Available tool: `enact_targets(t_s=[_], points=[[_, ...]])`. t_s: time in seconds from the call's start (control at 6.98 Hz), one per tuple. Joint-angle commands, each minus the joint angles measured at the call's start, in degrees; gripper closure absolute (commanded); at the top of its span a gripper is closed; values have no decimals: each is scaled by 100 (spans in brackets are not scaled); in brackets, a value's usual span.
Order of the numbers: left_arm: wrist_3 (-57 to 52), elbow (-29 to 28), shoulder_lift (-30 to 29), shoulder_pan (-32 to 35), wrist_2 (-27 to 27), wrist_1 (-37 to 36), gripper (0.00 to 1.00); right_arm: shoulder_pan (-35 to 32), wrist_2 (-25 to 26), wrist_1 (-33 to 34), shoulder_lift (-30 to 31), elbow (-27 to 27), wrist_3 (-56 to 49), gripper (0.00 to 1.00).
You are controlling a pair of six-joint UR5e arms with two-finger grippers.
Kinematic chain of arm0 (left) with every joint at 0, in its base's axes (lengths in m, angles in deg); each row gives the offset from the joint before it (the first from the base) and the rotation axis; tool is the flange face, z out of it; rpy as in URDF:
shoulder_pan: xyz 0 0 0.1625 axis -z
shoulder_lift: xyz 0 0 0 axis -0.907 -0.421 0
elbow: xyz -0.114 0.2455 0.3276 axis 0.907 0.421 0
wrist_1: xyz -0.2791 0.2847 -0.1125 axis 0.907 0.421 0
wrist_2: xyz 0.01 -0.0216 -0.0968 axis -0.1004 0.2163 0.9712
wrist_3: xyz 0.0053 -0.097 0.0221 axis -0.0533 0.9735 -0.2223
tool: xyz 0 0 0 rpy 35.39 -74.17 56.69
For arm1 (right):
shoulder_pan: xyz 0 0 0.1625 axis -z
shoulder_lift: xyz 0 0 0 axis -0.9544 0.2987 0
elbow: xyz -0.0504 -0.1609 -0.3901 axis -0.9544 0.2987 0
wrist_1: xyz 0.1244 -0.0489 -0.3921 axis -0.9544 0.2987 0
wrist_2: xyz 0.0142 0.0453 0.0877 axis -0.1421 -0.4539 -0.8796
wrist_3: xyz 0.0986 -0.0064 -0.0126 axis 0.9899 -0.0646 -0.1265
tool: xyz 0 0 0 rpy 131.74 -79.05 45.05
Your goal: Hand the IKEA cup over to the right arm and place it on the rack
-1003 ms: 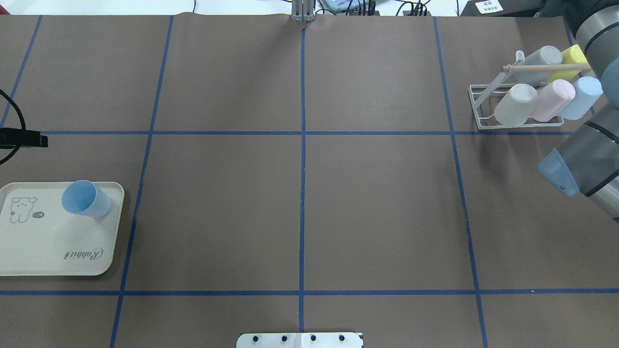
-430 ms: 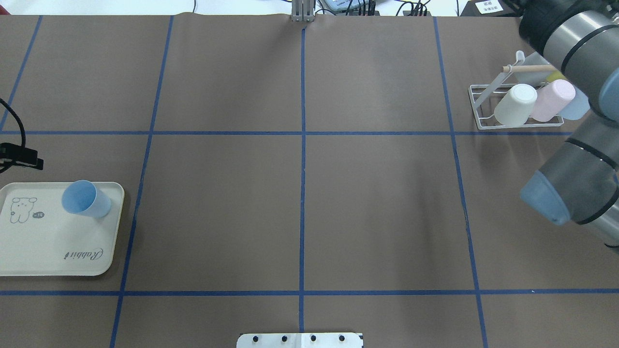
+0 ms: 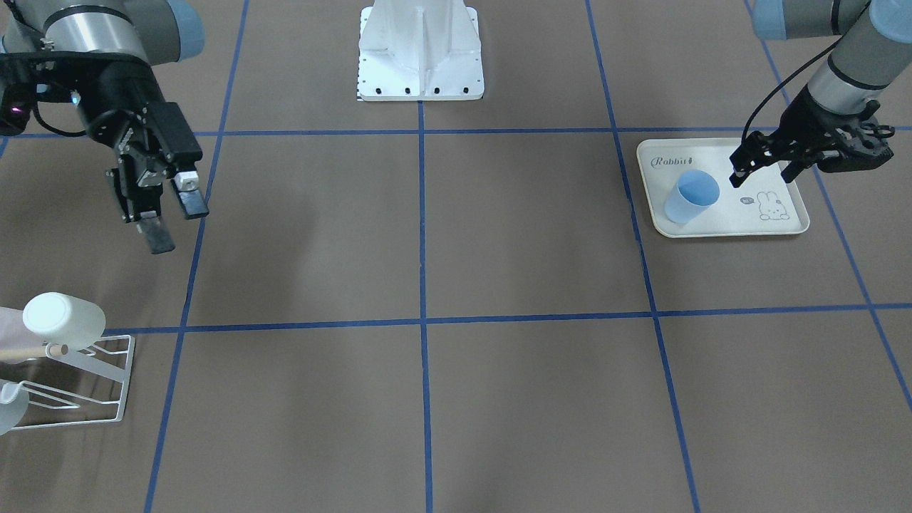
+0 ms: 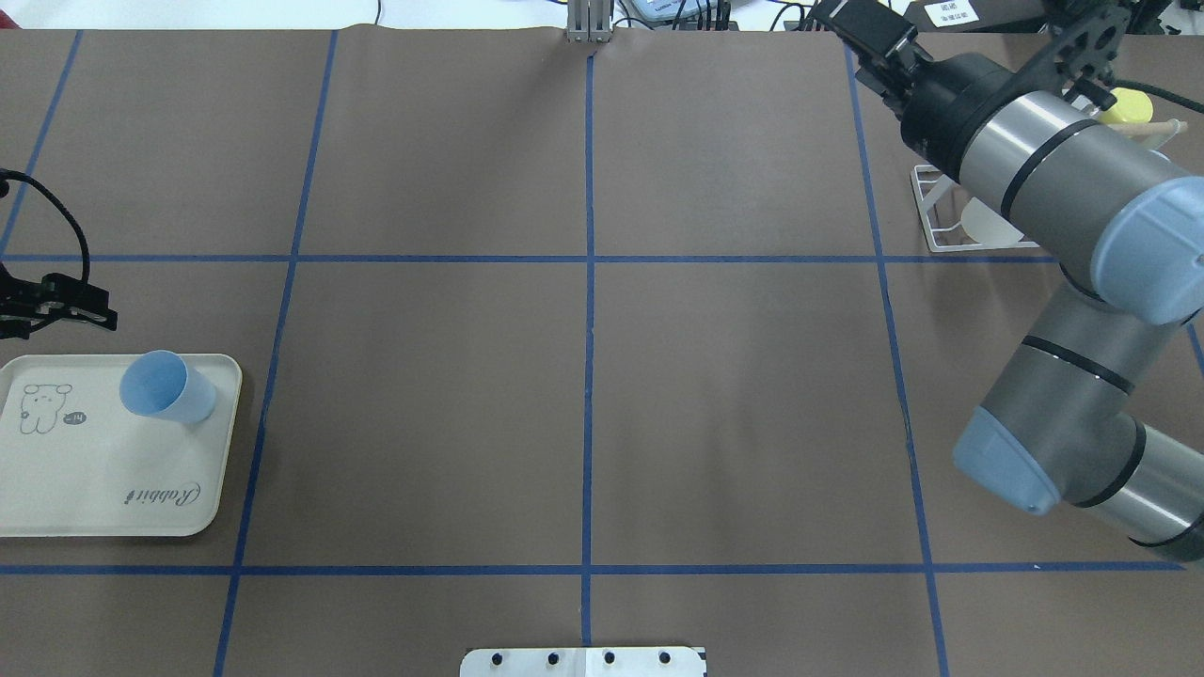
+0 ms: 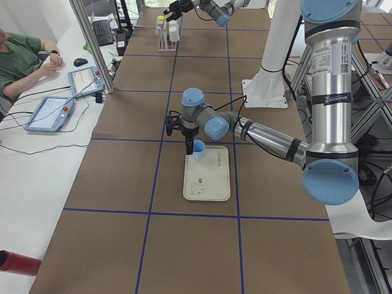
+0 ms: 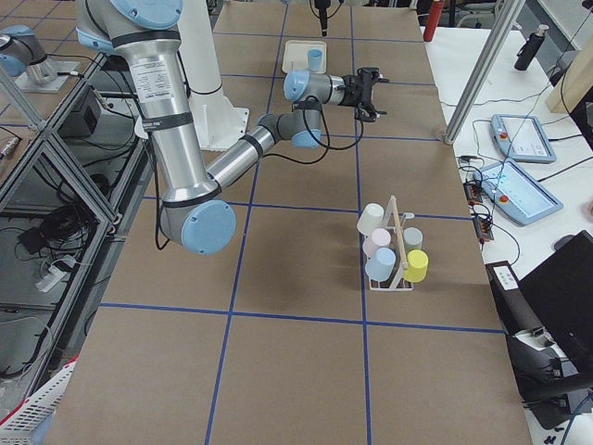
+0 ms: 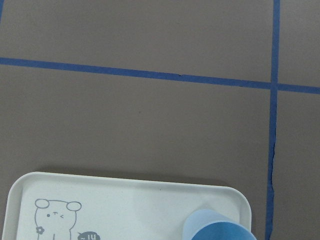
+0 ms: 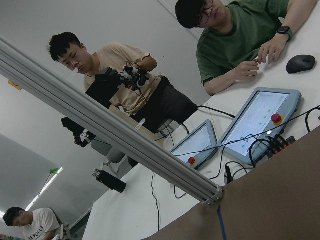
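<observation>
Near left: blue cup (image 4: pixel 167 385) stands upright on the cream tray (image 4: pixel 94 489), mouth up, long axis vertical, in the tray corner nearest table centre on the far side. Left gripper (image 3: pixel 766 174) hovers just past the tray's far edge, fingers spread wide, nothing held. In overhead the cup is at ~4 o'clock from the jaws, near but apart, and it only clips the 5 o'clock corner of the left wrist view. Left arm is much the nearer one. My read: this is the approach to the pick. It needs a short shift back and inward, then down with the jaws straddling the wall. Thin plastic on a slick tray will likely skate if nudged one-sided. Surface is flat brown mat (image 4: pixel 734 395) with a blue tape grid, a wide stretch between the arms. Far right: right gripper (image 3: pixel 173 224) is raised, open and empty, well apart from the cup. Rack (image 3: pixel 130 377) is at ~5 o'clock of it in overhead and already carries several cups (image 6: pixel 371 219); can't tell if a prong is free. Beyond the table edge: people (image 8: pixel 240 45) at a desk.
</observation>
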Motion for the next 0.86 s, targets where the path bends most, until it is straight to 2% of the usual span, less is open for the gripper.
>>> enact_targets(t_s=[0.0,0.57,0.72], points=[[375,-106,-52,-529,-23,23,0,245,2,-15,-134,-37,64,0],[343,-344,-17,-683,-50,32,0,341,2,-15,-231,-37,117,0],[343,-466,-34,-700,-59,40,3,411,11,-15,-258,-2,126,0]])
